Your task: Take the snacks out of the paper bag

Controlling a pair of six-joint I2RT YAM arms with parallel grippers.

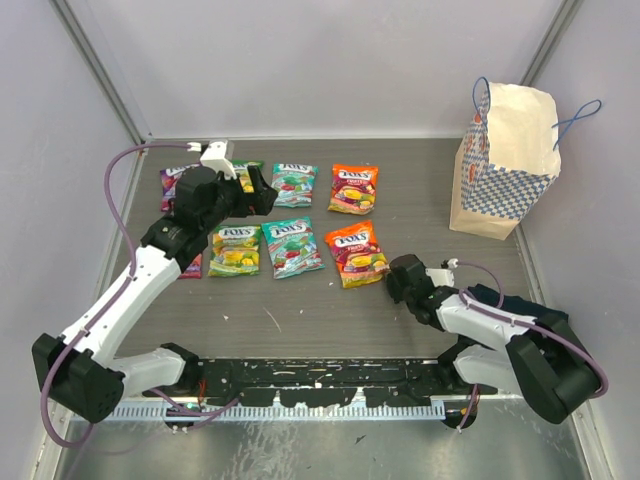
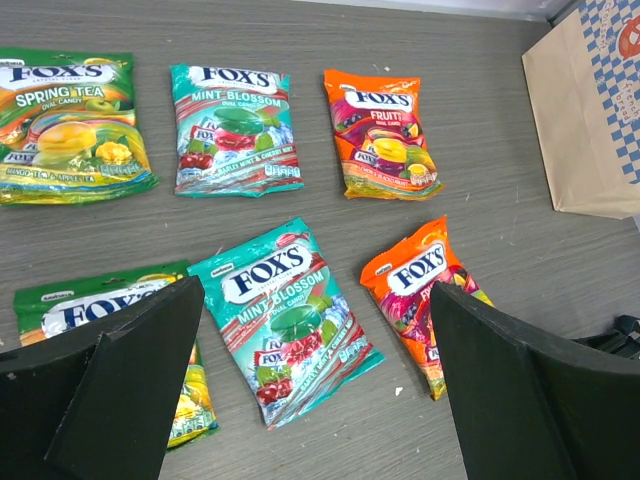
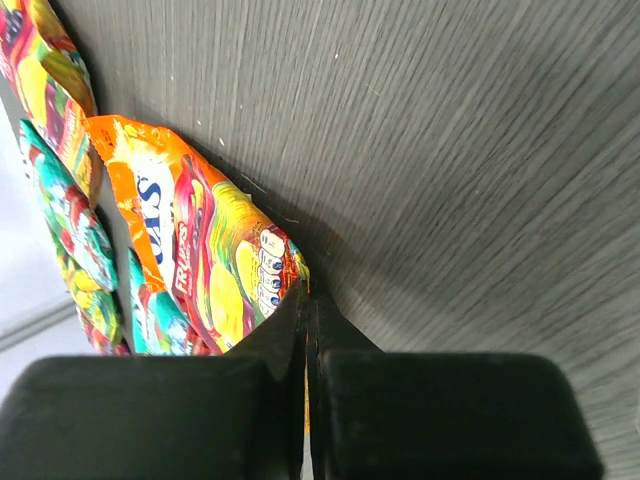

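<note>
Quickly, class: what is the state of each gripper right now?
Left gripper: open, holding nothing.
Right gripper: closed, tips at the orange packet corner; a pinch cannot be told.

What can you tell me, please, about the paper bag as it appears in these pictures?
The paper bag is a tan carrier with a blue-and-white checkered band across its lower part and thin blue cord handles looping from the top. It stands upright, with its slightly crumpled mouth open upward, in the far right corner of the table. Its inside cannot be seen. It rests on the table, and nothing lying there touches it. The left wrist view shows its plain tan side.
</note>
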